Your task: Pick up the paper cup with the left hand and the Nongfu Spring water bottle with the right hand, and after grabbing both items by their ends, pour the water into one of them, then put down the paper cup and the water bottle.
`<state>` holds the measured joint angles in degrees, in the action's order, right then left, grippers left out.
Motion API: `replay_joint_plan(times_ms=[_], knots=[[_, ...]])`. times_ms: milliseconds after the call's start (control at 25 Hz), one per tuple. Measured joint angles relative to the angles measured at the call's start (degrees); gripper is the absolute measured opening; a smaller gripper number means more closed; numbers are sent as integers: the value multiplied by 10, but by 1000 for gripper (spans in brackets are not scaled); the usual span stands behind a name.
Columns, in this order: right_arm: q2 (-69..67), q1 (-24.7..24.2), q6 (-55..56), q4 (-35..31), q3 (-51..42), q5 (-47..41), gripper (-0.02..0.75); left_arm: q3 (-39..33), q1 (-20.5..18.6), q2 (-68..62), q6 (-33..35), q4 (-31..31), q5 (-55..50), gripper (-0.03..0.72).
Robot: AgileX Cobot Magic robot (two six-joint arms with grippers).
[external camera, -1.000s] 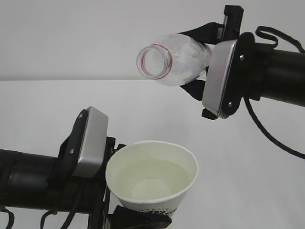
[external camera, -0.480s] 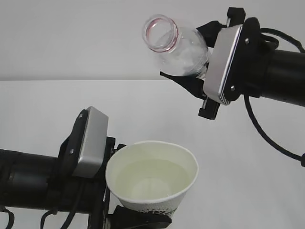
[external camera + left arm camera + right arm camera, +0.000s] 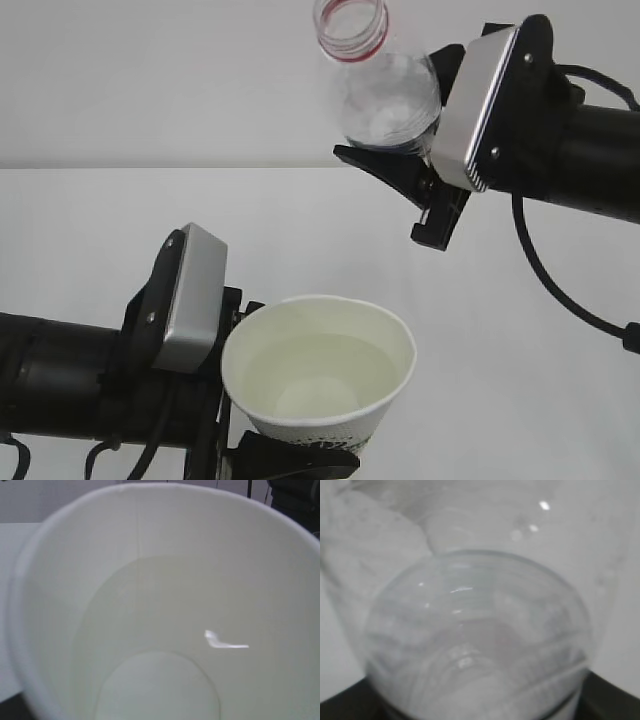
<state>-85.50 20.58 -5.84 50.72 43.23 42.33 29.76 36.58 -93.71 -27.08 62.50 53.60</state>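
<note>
The white paper cup hangs above the table at the lower middle of the exterior view, upright, with clear water in it. My left gripper is shut on its lower part, black fingers just showing under it. The left wrist view looks straight into the paper cup and its water. High at the upper right, my right gripper is shut on the base end of the clear Nongfu Spring water bottle, whose open red-ringed mouth points up. The bottle fills the right wrist view; the label is hidden.
The white table stretches behind both arms under a pale wall. A black cable loops down from the right arm. Nothing else stands on the table in view.
My right gripper has turned the bottle from lying level, mouth toward the left, to nearly upright. The cup and left arm have stayed still.
</note>
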Motion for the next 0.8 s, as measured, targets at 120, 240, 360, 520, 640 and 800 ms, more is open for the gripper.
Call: replay_joint_plan(times_ms=[120, 240, 360, 520, 640, 800], knots=[[0, 0, 21, 0, 0, 0, 473, 0, 0, 0, 0, 0, 0, 536], [0, 0, 40, 0, 0, 0, 473, 0, 0, 0, 0, 0, 0, 536], [0, 0, 63, 0, 0, 0, 473, 0, 0, 0, 0, 0, 0, 536], [0, 0, 94, 0, 0, 0, 473, 0, 0, 0, 0, 0, 0, 536], [0, 0, 99, 0, 0, 0, 473, 0, 0, 0, 0, 0, 0, 536], [0, 0, 101, 0, 0, 0, 473, 0, 0, 0, 0, 0, 0, 536]])
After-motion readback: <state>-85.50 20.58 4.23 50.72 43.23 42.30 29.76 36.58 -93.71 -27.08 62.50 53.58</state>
